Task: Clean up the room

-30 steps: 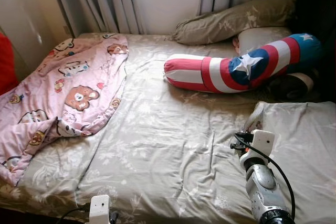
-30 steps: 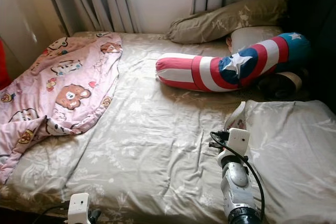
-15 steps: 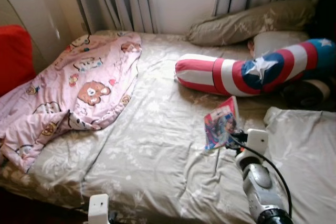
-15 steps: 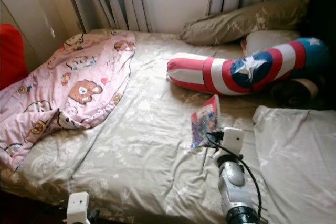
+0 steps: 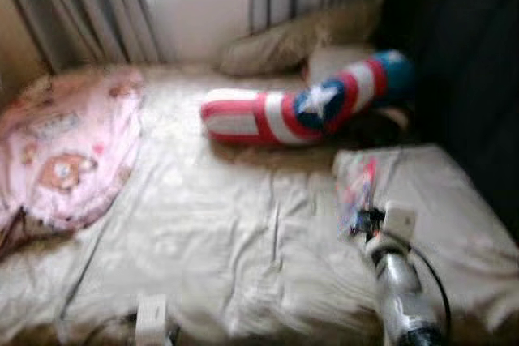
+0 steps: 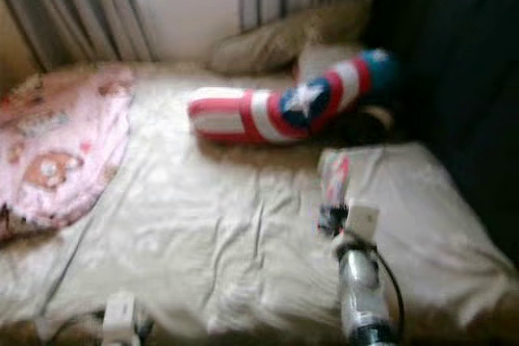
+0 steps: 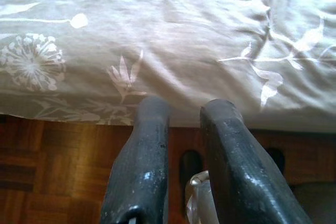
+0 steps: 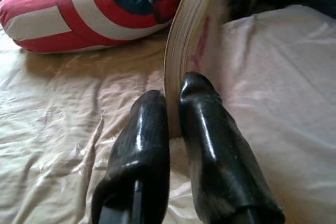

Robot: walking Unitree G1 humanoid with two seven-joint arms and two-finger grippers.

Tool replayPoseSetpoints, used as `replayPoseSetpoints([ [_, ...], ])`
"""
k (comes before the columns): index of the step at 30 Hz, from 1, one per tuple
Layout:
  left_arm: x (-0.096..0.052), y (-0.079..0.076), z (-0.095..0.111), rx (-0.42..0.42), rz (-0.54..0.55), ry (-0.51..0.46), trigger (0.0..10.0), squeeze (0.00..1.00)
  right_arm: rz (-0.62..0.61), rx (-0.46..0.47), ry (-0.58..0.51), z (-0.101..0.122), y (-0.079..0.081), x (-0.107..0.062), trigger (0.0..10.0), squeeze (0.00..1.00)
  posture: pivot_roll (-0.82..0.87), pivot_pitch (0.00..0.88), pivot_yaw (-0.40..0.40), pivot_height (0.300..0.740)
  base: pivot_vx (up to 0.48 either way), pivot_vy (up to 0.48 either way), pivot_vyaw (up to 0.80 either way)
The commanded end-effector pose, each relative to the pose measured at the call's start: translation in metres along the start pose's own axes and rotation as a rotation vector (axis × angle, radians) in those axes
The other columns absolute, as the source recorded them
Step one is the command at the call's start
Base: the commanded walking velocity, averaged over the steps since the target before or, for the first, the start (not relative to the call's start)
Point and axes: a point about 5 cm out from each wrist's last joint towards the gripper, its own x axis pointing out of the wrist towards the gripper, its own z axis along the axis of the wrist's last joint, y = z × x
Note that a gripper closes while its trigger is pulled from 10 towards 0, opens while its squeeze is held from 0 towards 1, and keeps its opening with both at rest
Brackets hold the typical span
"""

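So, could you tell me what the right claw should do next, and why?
Probably carry the book off and put it down. The right claw is shut on its lower edge, and the book is held upright beside the striped bolster.

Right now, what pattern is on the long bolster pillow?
Red and white stripes, with a white star on blue: bolster pillow, clearest in the right wrist view.

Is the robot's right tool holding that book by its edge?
Yes, in the right wrist view the right tool has its two black fingers pinched on the edge of the book, lifted over the bed.
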Motion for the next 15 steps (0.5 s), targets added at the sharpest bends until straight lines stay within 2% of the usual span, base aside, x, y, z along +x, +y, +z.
replayPoseSetpoints([
  [1,-0.002,0.004,-0.005,0.001,0.011,0.019,10.0,0.0,0.053,-0.006,-0.056,0.014,0.01,0.005,10.0,0.0,-0.01,0.0,0.027,0.74,0.0,0.0,0.0],
  [6,-0.002,0.003,-0.006,0.0,0.011,0.02,10.0,0.0,0.091,0.0,-0.068,0.016,0.014,0.005,10.0,0.0,-0.01,0.0,0.028,0.74,0.0,0.0,0.0],
  [8,-0.002,0.004,-0.005,-0.004,0.016,0.01,10.0,0.0,0.191,-0.047,-0.07,0.015,0.024,0.003,10.0,0.0,-0.02,0.0,0.033,0.74,0.0,0.0,0.0],
  [9,-0.002,0.004,-0.005,-0.004,0.016,0.01,10.0,0.0,0.191,-0.047,-0.07,0.015,0.024,0.003,10.0,0.0,-0.02,0.0,0.033,0.74,0.0,0.0,0.0],
  [11,-0.001,0.005,0.002,-0.016,0.025,-0.026,10.0,0.0,0.309,-0.069,-0.05,0.011,0.034,0.0,10.0,0.0,-0.02,0.0,0.032,0.74,0.0,0.0,0.0],
  [15,0.0,0.005,0.007,-0.017,0.025,-0.049,10.0,0.0,0.391,-0.066,-0.041,0.01,0.04,-0.003,10.0,0.0,-0.02,0.0,0.032,0.74,0.0,0.0,0.0],
])
